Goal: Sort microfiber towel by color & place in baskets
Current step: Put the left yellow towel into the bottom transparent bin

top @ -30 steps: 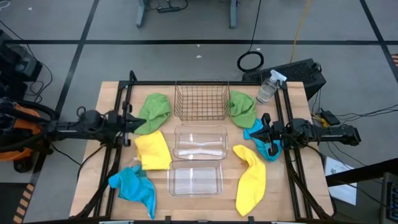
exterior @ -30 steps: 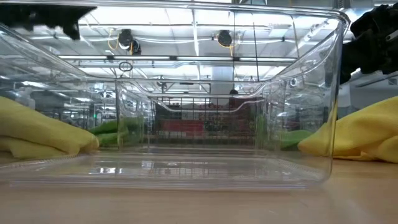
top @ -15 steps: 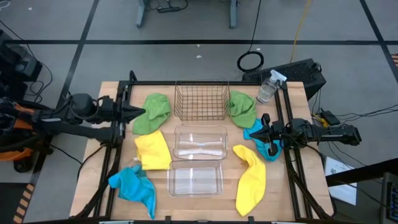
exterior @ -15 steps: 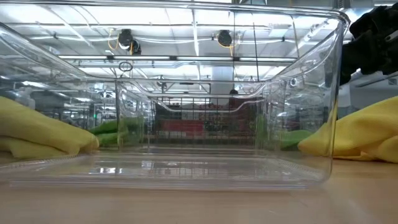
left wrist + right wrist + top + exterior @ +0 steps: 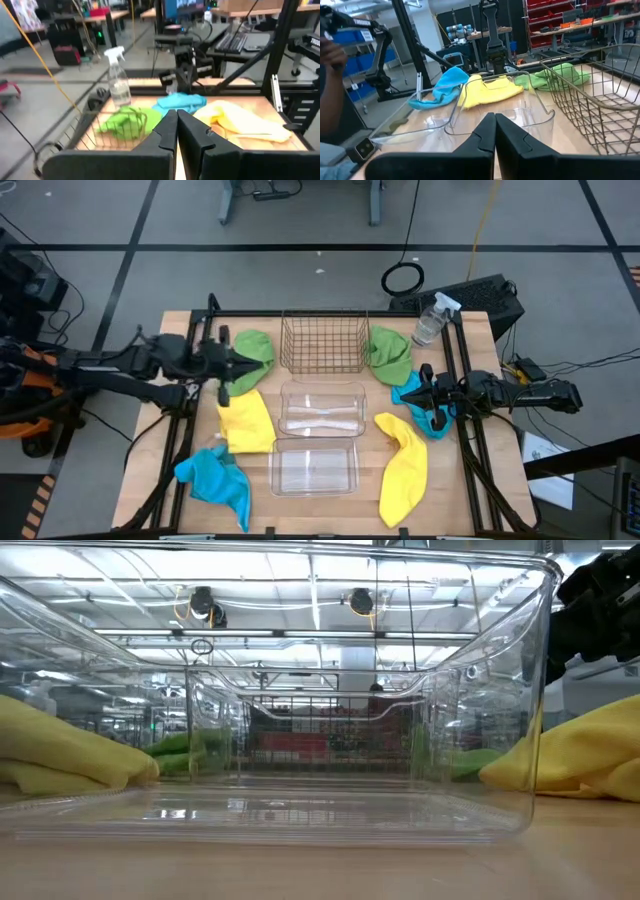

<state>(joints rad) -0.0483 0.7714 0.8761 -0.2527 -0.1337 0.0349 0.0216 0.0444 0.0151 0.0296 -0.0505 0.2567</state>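
Note:
Six towels lie flat on the table: green ones (image 5: 252,350) (image 5: 390,355) on either side of the copper wire basket (image 5: 322,340), yellow ones (image 5: 245,422) (image 5: 403,465) and blue ones (image 5: 215,480) (image 5: 422,410) around the two clear plastic baskets (image 5: 322,408) (image 5: 314,468). My left gripper (image 5: 243,366) (image 5: 176,117) hangs shut, nearly level, above the near edge of the left green towel. At the table's right side my right gripper (image 5: 415,390) (image 5: 495,120) is shut and level over the right blue towel. Neither gripper holds anything.
A clear spray bottle (image 5: 432,320) stands at the far right corner of the table. Black frame rails (image 5: 205,330) (image 5: 462,380) run along the left and right sides. In the low view the near clear basket (image 5: 300,790) fills the foreground.
My left gripper has risen and reached toward the table's middle, from the left rail to above the left green towel, tipping nearer to level. It has stayed shut and has left the low view. The towels and baskets have not moved.

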